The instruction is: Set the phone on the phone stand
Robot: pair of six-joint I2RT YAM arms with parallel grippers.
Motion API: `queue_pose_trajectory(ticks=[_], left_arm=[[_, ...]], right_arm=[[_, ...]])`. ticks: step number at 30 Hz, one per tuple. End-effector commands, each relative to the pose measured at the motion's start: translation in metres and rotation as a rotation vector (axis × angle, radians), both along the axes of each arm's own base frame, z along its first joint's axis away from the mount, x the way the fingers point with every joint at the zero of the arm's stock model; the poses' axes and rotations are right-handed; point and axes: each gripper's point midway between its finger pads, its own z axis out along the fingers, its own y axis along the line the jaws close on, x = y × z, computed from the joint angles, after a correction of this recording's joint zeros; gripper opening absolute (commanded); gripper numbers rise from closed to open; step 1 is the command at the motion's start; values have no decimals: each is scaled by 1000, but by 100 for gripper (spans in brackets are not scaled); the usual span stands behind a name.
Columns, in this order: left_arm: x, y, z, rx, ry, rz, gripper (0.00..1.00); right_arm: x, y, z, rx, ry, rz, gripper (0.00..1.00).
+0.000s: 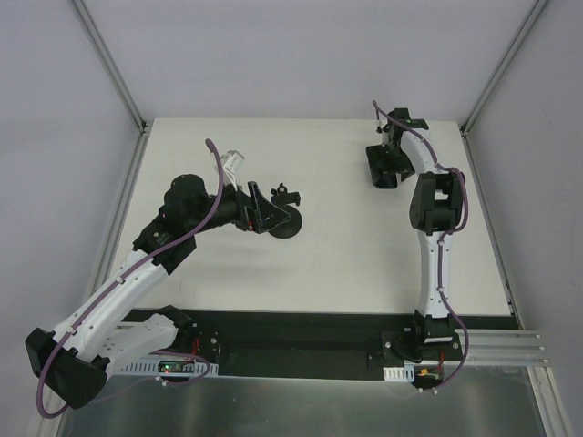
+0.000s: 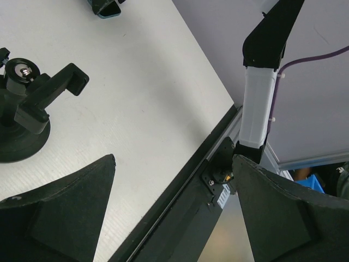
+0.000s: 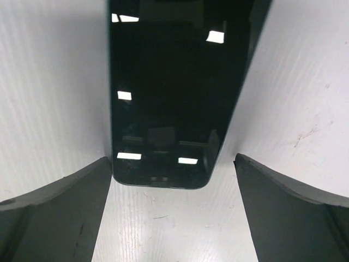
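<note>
The phone (image 3: pixel 169 93) lies flat on the white table, glossy dark face up; in the top view it (image 1: pixel 383 178) is at the back right. My right gripper (image 3: pixel 173 159) is open, its jaws standing either side of the phone's near end without closing on it; in the top view it (image 1: pixel 386 157) is over the phone. The phone stand (image 1: pixel 284 222) stands left of centre, with disc base, stem and clamp head (image 2: pixel 54 90). My left gripper (image 1: pixel 265 215) is open and empty just left of the stand; its fingers (image 2: pixel 71 218) frame the table edge.
The black base strip (image 1: pixel 301 341) runs along the table's near edge. Aluminium frame posts (image 1: pixel 118 73) and pale walls enclose the table at the back and sides. The right arm's white link (image 2: pixel 259 103) shows in the left wrist view.
</note>
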Motion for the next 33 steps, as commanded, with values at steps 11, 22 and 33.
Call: queue_pose_trajectory(ticks=[11, 22, 33], left_arm=[[-1, -7, -3, 5, -9, -35, 87], [3, -10, -2, 8, -13, -43, 87], [-15, -10, 7, -38, 9, -62, 86]], right_arm=[[20, 9, -17, 133, 20, -80, 99], [20, 11, -21, 45, 28, -17, 43], [-91, 24, 6, 200, 166, -124, 6]])
